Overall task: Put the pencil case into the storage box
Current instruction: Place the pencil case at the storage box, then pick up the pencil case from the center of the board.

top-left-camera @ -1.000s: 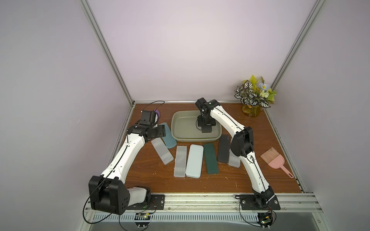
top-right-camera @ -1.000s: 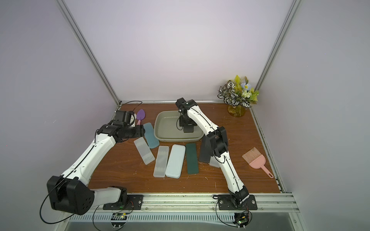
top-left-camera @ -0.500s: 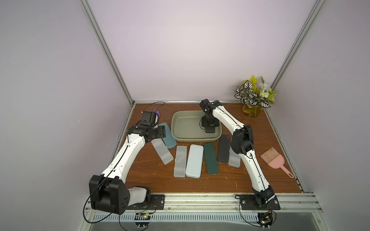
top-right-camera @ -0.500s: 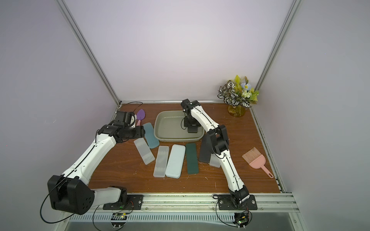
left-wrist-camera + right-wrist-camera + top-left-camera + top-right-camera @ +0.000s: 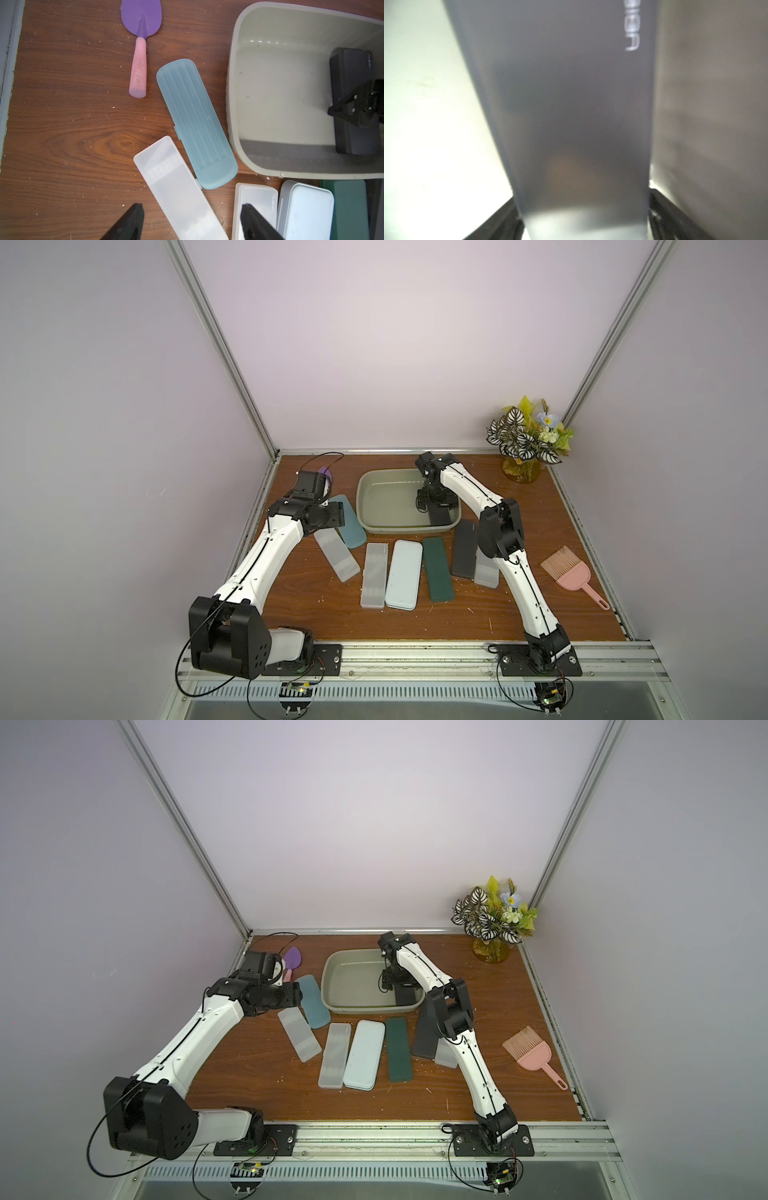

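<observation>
Pencil case [image 5: 571,104], the dark grey one, is down inside the storage box [image 5: 390,506] at its right end. The right gripper [image 5: 582,195] straddles it with its fingers [image 5: 500,224] right up against both long sides, and I can't tell if it's squeezing or loose. The left gripper [image 5: 191,205] hovers spread wide over a clear case [image 5: 176,187] near-left of the box, just beside a blue case [image 5: 195,124]. There are more cases [image 5: 401,572] lined up on the table [image 5: 311,614] in front.
</observation>
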Available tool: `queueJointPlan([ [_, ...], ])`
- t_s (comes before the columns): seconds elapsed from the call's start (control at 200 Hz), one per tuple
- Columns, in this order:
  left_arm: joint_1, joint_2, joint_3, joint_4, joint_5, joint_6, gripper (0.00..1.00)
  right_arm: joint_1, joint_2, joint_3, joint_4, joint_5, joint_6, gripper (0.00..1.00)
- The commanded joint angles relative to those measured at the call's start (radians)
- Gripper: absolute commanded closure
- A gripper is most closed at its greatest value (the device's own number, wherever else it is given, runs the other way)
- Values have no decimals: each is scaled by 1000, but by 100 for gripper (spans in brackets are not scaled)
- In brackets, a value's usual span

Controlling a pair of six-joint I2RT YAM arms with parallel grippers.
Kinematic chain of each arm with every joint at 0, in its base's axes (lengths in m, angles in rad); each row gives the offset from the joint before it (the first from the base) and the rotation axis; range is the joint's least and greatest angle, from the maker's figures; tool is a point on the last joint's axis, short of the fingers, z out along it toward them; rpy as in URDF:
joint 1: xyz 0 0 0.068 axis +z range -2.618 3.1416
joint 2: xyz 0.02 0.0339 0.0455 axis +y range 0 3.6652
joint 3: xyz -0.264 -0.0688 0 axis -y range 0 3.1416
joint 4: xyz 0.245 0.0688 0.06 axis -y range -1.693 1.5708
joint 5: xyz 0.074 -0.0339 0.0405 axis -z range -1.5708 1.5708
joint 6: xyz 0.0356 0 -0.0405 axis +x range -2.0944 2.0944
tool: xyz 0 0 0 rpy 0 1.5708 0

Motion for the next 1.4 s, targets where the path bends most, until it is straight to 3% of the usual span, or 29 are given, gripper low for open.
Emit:
queueJointPlan([
  [0.0, 12, 3, 0, -12, -10, 9, 26, -3, -51, 13, -18, 12, 4, 1],
  [0.29, 12, -8, -5, -13, -12, -1, 26, 22, -167, 191, -82, 71, 11, 1],
  [0.415, 11, 1, -14, -13, 6, -19, 26, 42, -283, 164, -101, 122, 11, 1],
  [0.611, 1, -22, -94, -26, -40, -130, 27, 92, -532, -133, -49, 173, -3, 1],
  [0.726, -69, -34, -161, -48, -115, -208, 26, 101, -692, -381, 46, 158, 1, 1],
  [0.971, -165, -28, -240, -45, -131, -362, 20, 98, -934, -760, 216, 118, -28, 1],
  [1.141, -191, -14, -254, -45, -144, -426, 17, 92, -1021, -902, 284, 116, -35, 1],
  [1.391, -222, 29, -262, -43, -164, -478, 11, 76, -1058, -959, 323, 97, -50, 1],
])
